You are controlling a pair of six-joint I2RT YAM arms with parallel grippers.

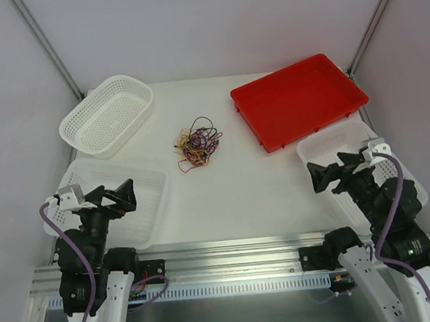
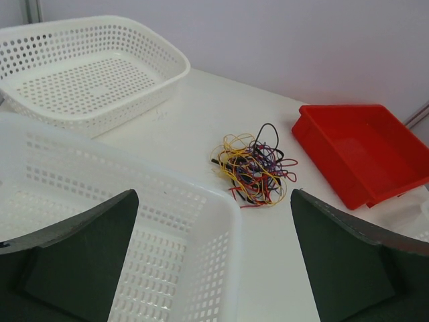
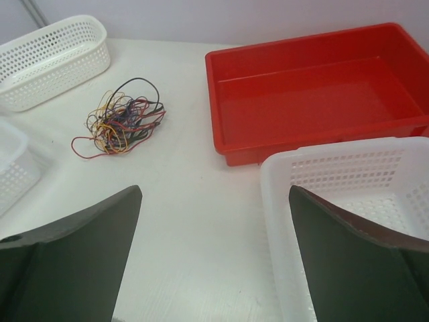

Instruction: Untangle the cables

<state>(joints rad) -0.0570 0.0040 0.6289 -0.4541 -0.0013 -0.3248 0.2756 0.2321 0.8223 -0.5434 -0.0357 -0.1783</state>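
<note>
Cables: one knotted clump on the surface, between perforated basket and red tray. Left claw, right claw: fully open, empty. Only the top view shows both claws together.

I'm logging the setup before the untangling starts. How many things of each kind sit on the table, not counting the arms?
White perforated baskets: 3 (far left, near left, near right)
Red tray: 1
Tangled cable clump: 1
Total: 5
</note>
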